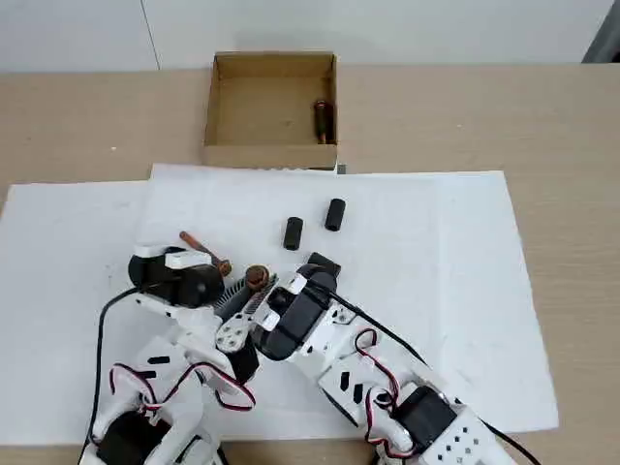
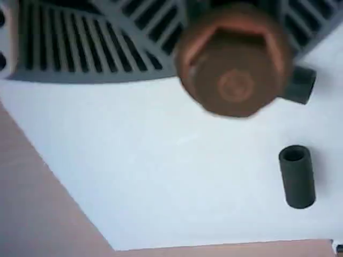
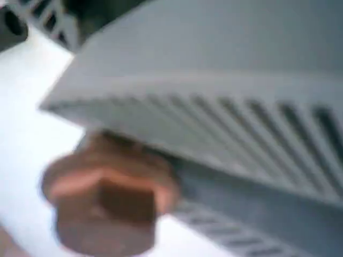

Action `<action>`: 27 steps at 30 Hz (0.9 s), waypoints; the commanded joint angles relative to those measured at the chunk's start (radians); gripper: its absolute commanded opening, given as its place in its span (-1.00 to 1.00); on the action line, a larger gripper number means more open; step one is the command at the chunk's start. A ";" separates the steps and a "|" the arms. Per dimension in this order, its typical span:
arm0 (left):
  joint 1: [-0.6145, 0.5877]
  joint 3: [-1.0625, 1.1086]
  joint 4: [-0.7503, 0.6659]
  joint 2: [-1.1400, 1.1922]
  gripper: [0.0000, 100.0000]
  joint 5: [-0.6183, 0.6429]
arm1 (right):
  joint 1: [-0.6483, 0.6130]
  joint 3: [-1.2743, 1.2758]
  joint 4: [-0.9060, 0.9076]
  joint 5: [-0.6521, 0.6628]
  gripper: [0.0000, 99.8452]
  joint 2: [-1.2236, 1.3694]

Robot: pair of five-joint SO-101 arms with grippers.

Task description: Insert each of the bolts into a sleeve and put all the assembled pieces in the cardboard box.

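Copper bolt (image 2: 233, 64) is clamped between the left gripper's (image 1: 250, 286) ribbed fingers (image 2: 80, 48). Right gripper (image 1: 295, 283) sits just beside it, grip cannot be told. One sleeve (image 1: 293, 232) and another sleeve (image 1: 334, 214) lie past the fingertips. Loose bolt (image 1: 203, 252) lies near the fingers. Cardboard box (image 1: 221, 107) is well beyond, with an assembled piece (image 1: 323, 121) inside.

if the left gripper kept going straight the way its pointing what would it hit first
The bolt head sitting right at the tip of the left gripper; past that, probably the nearer black sleeve on the paper, though depth is unclear.
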 commanded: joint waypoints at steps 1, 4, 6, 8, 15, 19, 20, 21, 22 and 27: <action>-0.008 0.018 0.040 0.000 -0.93 -0.057 | 0.002 -0.074 -0.035 0.003 -1.00 -0.013; -0.058 0.018 0.040 0.003 -0.73 -0.086 | 0.002 -0.074 -0.035 0.003 -1.00 -0.013; -0.084 0.018 0.043 0.003 -0.62 -0.115 | 0.002 -0.074 -0.035 0.003 -1.00 -0.013; -0.101 0.019 0.043 0.003 -0.57 -0.126 | 0.002 -0.072 -0.035 0.003 -1.00 -0.013; -0.101 0.008 0.038 0.003 -0.57 -0.126 | 0.002 -0.069 -0.035 0.003 -1.00 -0.013; -0.101 -0.039 0.041 0.003 -0.57 -0.124 | 0.002 -0.068 -0.035 0.003 -1.00 -0.012; -0.101 -0.051 0.041 0.003 -0.57 -0.124 | 0.002 -0.066 -0.035 0.003 -1.00 -0.012; -0.101 -0.065 0.041 0.005 -0.57 -0.124 | 0.002 -0.066 -0.035 0.002 -1.00 -0.012; -0.101 -0.077 0.040 0.005 -0.57 -0.124 | 0.002 -0.064 -0.035 0.002 -1.00 -0.012; -0.101 -0.134 0.040 0.005 -0.57 -0.124 | 0.002 -0.044 -0.035 0.003 -1.00 -0.012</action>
